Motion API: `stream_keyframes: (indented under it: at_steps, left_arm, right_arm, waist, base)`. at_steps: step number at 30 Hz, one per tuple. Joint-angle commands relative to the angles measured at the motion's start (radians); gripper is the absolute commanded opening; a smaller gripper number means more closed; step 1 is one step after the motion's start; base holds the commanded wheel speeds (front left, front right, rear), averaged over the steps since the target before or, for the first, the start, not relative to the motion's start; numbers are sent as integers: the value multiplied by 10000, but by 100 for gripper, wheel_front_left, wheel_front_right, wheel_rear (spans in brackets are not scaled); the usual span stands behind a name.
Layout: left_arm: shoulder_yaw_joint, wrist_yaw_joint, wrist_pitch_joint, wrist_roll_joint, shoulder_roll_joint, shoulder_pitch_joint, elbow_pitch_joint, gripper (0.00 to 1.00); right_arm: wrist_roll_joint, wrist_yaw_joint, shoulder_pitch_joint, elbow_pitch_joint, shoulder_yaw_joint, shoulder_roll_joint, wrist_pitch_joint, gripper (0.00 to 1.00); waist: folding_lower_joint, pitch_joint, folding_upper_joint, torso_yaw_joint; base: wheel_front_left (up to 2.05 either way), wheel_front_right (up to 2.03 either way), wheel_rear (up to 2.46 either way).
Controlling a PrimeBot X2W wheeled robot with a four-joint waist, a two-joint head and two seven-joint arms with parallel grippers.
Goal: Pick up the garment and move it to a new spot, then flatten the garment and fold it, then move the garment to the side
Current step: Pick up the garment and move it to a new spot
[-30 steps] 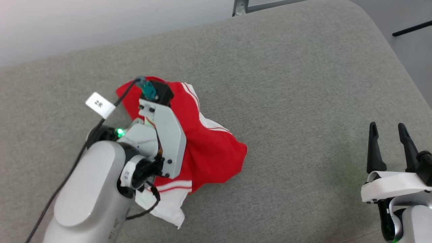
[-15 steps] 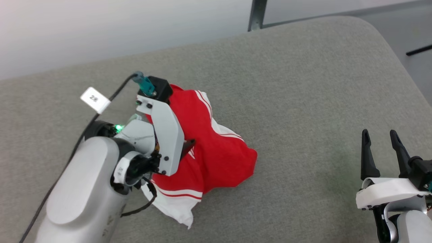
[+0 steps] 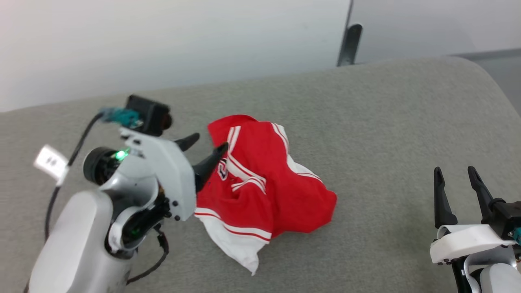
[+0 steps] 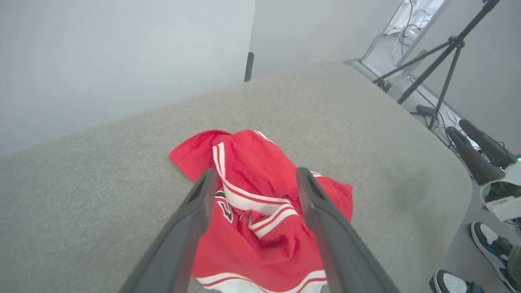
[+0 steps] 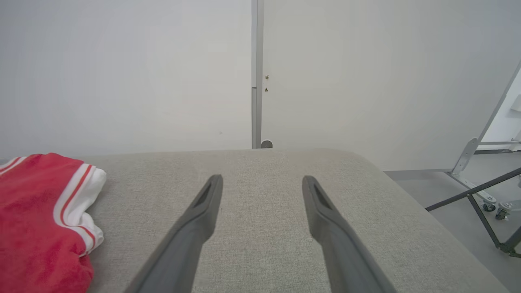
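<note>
The garment [image 3: 264,191], a red jersey with white sleeve ends and red-white stripes, lies crumpled on the grey padded surface [image 3: 386,122]. A bit of black print shows in its folds. My left gripper [image 3: 211,141] hangs open just at the garment's left edge, gripping nothing. In the left wrist view the left gripper [image 4: 255,173] has its spread fingers framing the garment [image 4: 260,240] beneath them. My right gripper [image 3: 454,171] stands open at the lower right, well away from the cloth. In the right wrist view the right gripper [image 5: 262,179] is above bare surface, with the garment [image 5: 36,219] at the far left.
The surface's rounded right edge [image 4: 460,179] drops to the floor. A black tripod [image 4: 439,61] and cables stand there, and a person's shoes [image 4: 488,244] are by the corner. A pale wall with a grey post [image 5: 255,81] runs behind.
My left gripper has opened, let go of the garment and drawn back up to its left. The head camera has shifted, so the whole picture has moved. The right gripper stays open.
</note>
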Motion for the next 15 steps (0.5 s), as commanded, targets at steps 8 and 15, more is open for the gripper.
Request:
stream_keyframes:
  at_steps: [8,15]
  left_arm:
    - [592,-415,-2919,145,-137,1354,106,100]
    - [846,-666,-5670,420,-19,2339,589,100]
  right_arm:
    - [-47,1,317,-65,323,-196,-9,100]
    - [-189,1,604,-224,426,-247,-9,100]
  waist:
    - [0,-699,-1,781]
    - [0,-967,-1,1062]
  base:
    - [0,0,0]
    - [0,0,0]
